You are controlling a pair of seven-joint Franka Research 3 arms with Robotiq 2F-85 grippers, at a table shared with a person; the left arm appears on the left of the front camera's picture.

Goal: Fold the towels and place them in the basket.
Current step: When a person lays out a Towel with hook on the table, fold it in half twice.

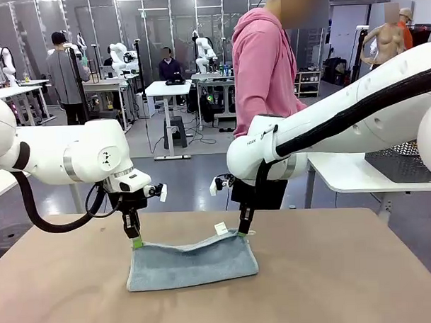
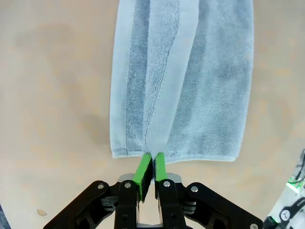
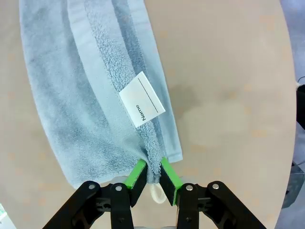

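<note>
Tan table (image 1: 347, 270) holds a blue towel (image 1: 194, 265) tagged "Name", pinched by left hand (image 1: 137, 242) and right hand (image 1: 243, 231).

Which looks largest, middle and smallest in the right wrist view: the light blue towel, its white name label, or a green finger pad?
1. light blue towel
2. white name label
3. green finger pad, smallest even though nearest the camera

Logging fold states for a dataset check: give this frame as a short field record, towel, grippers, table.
towel: light blue terry towel, folded over, lower part resting on the tan table, top edge raised at both corners, sagging between
left gripper: shut on one top corner
right gripper: pinching the other corner, pads slightly apart
tag: white label printed "Name", near the right gripper
person: pink hoodie, standing at the far side
</note>
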